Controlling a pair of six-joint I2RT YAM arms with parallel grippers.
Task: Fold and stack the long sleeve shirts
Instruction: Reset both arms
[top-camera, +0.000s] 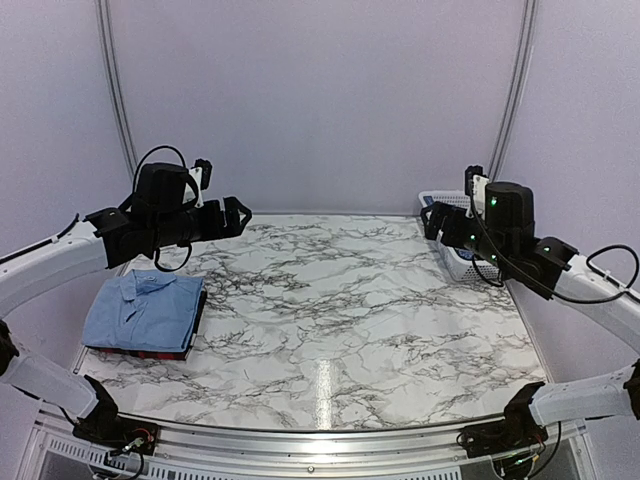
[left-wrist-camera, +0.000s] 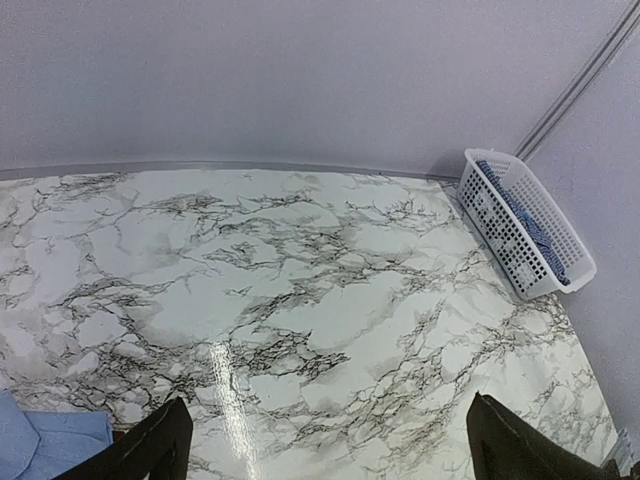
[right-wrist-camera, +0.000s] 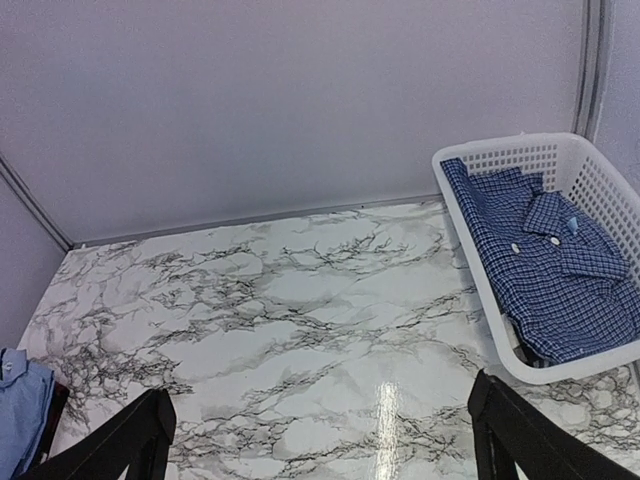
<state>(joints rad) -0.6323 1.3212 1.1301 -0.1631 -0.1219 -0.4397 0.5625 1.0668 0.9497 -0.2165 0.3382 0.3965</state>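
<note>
A folded light blue shirt (top-camera: 145, 309) lies on the marble table at the left, on top of a red-and-black plaid shirt whose edge (top-camera: 160, 353) shows beneath it. A corner of the blue shirt shows in the left wrist view (left-wrist-camera: 40, 445) and in the right wrist view (right-wrist-camera: 20, 410). My left gripper (top-camera: 238, 215) is open and empty, raised above the table just behind the stack. My right gripper (top-camera: 432, 220) is open and empty, raised at the right by the basket. A blue checked shirt (right-wrist-camera: 545, 255) lies in a white basket (right-wrist-camera: 480, 160).
The white basket (top-camera: 458, 262) stands at the table's far right, against the wall; it also shows in the left wrist view (left-wrist-camera: 520, 235). Purple walls close the back and sides. The marble table (top-camera: 340, 300) has a metal rail along its near edge.
</note>
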